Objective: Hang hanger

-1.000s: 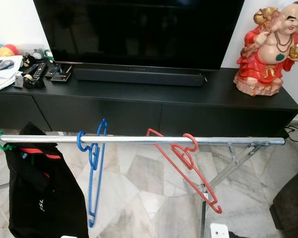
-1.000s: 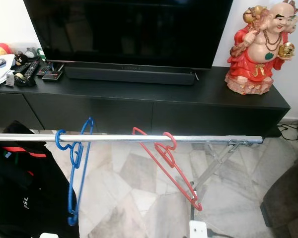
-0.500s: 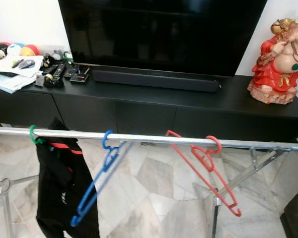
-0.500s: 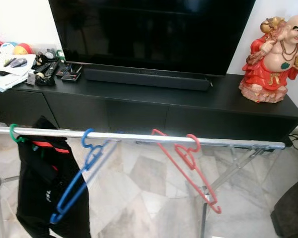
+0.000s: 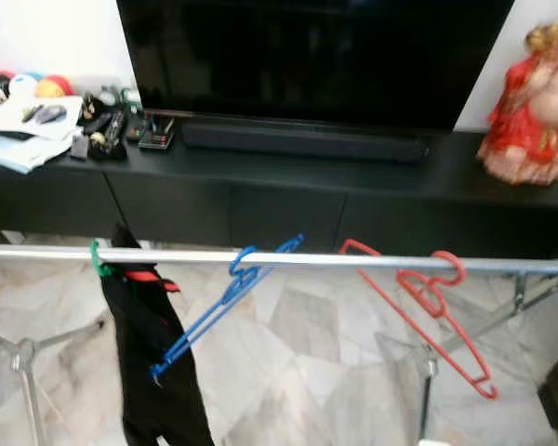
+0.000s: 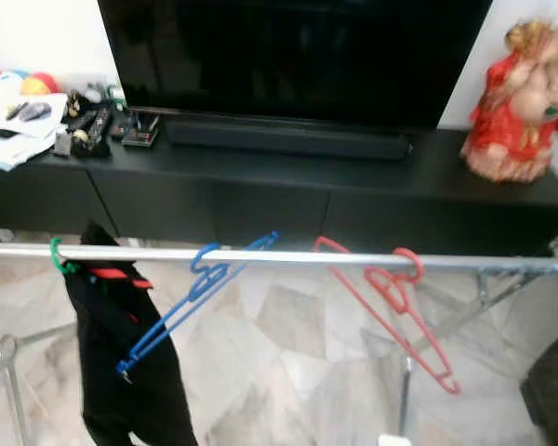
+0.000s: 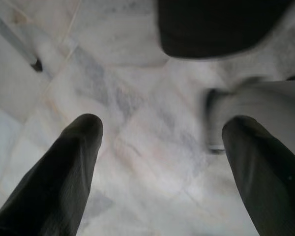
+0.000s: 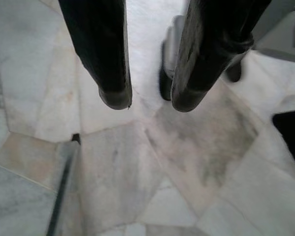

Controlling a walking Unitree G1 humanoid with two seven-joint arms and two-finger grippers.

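A silver clothes rail [image 5: 353, 260] runs across the view at mid height. On it hang three hangers. At the left, a green hanger [image 5: 98, 261] carries a black garment [image 5: 153, 372]. A bare blue hanger [image 5: 225, 295] in the middle slants with its low end toward the garment. Right of it is a bare red hanger [image 5: 426, 307]. My left gripper [image 7: 162, 125] is open, its fingers wide apart over the marble floor. My right gripper [image 8: 150, 101] also points at the floor, open by a narrow gap with nothing in it.
Behind the rail stands a long black TV console [image 5: 288, 181] with a big television [image 5: 307, 56] and a soundbar. Remotes and papers [image 5: 37, 130] lie at its left end, and a red figurine [image 5: 530, 102] stands at its right. Rack legs [image 5: 23, 358] stand on the marble floor.
The whole view has shifted and turned blurry, so the camera moved. The blue hanger has gone from nearly edge-on and vertical to strongly slanted, its low end toward the black garment.
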